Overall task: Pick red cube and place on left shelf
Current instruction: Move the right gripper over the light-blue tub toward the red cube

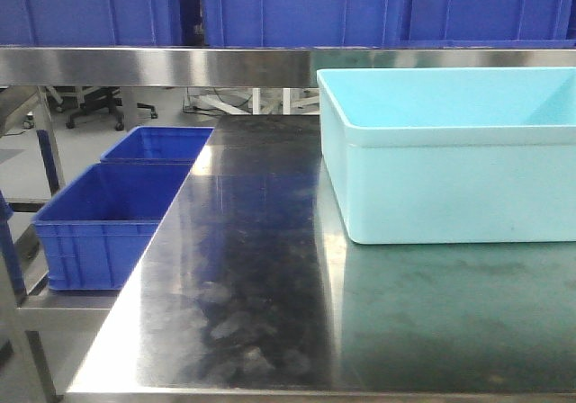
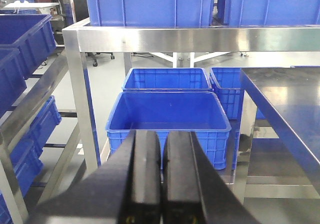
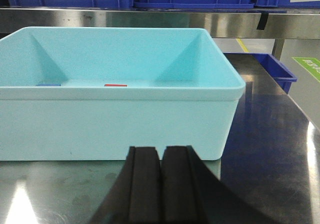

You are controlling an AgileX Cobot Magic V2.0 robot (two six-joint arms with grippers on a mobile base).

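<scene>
Right wrist view: my right gripper (image 3: 161, 156) closed, pads together, near cyan tub (image 3: 120, 129) on surface (image 3: 270, 134). Red cube (image 3: 115, 85) inside tub, only top showing. My left gripper (image 2: 162, 139) closed, higher than left shelf (image 2: 200, 39).

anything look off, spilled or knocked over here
Nothing stands out. The cyan tub sits upright on the steel worktable, whose top shows only dull smudges, and the blue crates beside it stand level.

Left jaws pressed together (pads (image 2: 147, 174) touching); right jaws likewise.
</scene>
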